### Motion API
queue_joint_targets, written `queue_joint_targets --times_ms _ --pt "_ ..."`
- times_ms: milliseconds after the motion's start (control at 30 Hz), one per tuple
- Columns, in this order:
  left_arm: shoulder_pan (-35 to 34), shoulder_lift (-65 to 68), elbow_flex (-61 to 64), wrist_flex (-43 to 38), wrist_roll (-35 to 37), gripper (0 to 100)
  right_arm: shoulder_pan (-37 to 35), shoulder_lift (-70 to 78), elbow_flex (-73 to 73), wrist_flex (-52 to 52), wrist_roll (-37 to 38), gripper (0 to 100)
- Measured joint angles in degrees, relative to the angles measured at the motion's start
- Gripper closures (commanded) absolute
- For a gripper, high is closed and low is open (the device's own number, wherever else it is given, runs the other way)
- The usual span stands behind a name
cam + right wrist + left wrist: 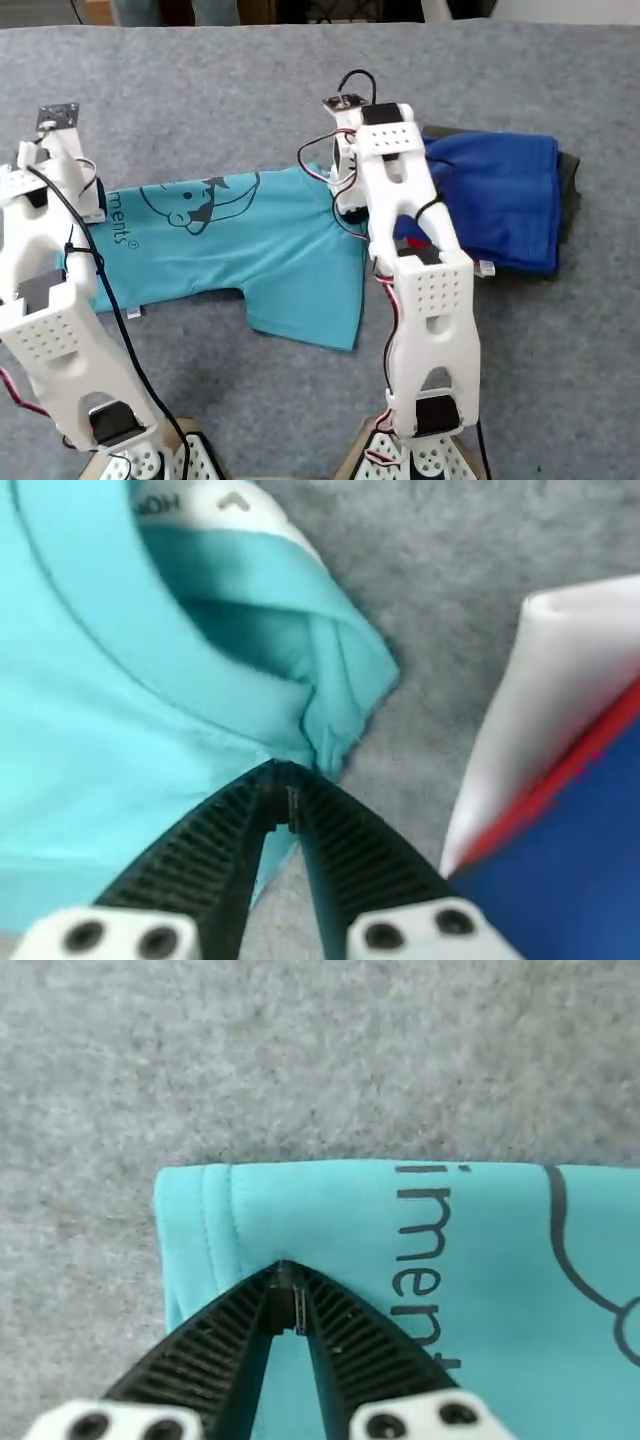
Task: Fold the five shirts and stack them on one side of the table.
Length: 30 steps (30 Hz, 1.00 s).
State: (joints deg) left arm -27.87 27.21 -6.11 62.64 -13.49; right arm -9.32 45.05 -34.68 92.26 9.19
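As wrist views reveal, left fingers [240, 1320] and right fingers [232, 825] each pinch closed on the teal shirt [262, 250].

Two white plastic arms, left arm [60, 370] and right arm [400, 190], perforated panels [436, 292], black motors at the joints, black and red cables [356, 73], black ribbed jaws on white screwed mounts
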Motion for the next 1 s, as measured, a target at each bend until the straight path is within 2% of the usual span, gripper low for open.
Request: queue_joint_targets --times_ms 133,267,433,533,733,1000 --pt "0.0 -2.7 -2.2 4.5 0.0 97 -1.1 -4.7 0.2 3.3 3.0 98.4" --pt "0.0 -11.1 -1.3 6.9 0.0 97 -2.7 -10.9 1.5 7.6 9.0 98.4" --pt "-0.2 -23.7 7.4 6.2 0.0 97 -5.3 -22.3 12.2 8.3 21.6 98.3" --pt "-1.2 -29.4 14.3 4.0 0.0 97 -7.3 -29.9 21.1 8.3 26.5 97.3" --pt "-5.3 -33.8 28.4 -4.7 -0.5 97 -11.0 -43.0 39.0 4.9 32.7 85.8" --pt "-6.9 -33.8 43.9 -26.9 -4.7 97 -21.4 -53.5 64.0 -7.6 36.0 85.3"
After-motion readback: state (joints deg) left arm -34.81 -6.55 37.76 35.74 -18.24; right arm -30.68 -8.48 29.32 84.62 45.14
